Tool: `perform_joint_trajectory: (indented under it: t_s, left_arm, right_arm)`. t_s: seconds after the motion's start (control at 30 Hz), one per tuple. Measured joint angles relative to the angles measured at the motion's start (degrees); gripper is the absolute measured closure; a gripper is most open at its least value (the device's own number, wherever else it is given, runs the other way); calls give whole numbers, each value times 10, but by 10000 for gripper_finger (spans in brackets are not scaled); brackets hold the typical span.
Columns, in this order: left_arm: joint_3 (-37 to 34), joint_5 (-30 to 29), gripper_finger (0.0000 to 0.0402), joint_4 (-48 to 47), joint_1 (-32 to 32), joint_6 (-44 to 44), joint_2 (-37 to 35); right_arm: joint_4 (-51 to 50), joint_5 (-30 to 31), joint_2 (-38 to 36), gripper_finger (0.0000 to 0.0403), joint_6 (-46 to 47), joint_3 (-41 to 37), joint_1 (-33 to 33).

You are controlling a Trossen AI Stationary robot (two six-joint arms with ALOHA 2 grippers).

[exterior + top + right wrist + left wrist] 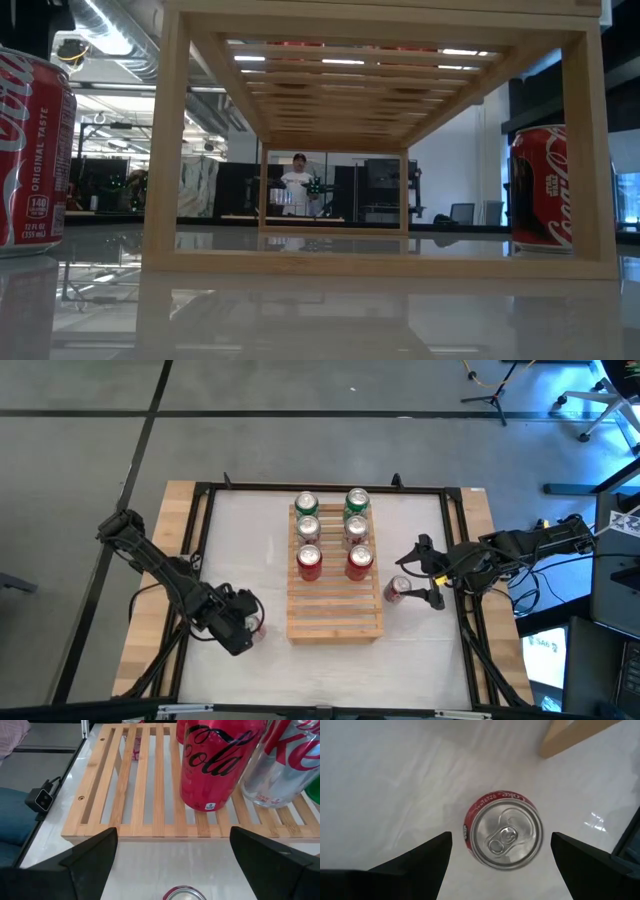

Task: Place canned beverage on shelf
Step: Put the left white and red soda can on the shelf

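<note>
The shelf [335, 600], a pale slatted wooden rack, stands in the middle of the table, with two green, two silver and two red cans on its far half. A red can [502, 832] stands upright on the table to the left of the shelf. My left gripper [501, 836] hovers above it, pointing down, open, one finger on each side of the can top without touching. Another red can [397, 589] stands on the table to the right of the shelf. My right gripper [416, 580] is open just beyond it, aimed at the shelf.
The near half of the shelf [150, 795] is bare slats. A red can [220, 765] and a silver one [285, 765] stand on it close to my right gripper. In the low view both table cans [30, 150] [540, 190] flank the shelf frame. A black frame [320, 488] borders the table.
</note>
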Motion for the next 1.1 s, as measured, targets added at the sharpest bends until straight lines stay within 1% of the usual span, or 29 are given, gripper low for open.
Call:
perform_joint_trajectory:
  t_s: [0.17, 0.5, 1.1]
  left_arm:
    - [0, -7, 72, 4, 0, -6, 6]
    - [0, -6, 72, 7, 0, 0, 46]
    - [0, -6, 72, 17, 0, 35, 85]
  right_arm:
    - [0, 0, 0, 23, 0, 0, 0]
    - [0, 0, 0, 23, 0, 0, 0]
    - [0, 0, 0, 23, 0, 0, 0]
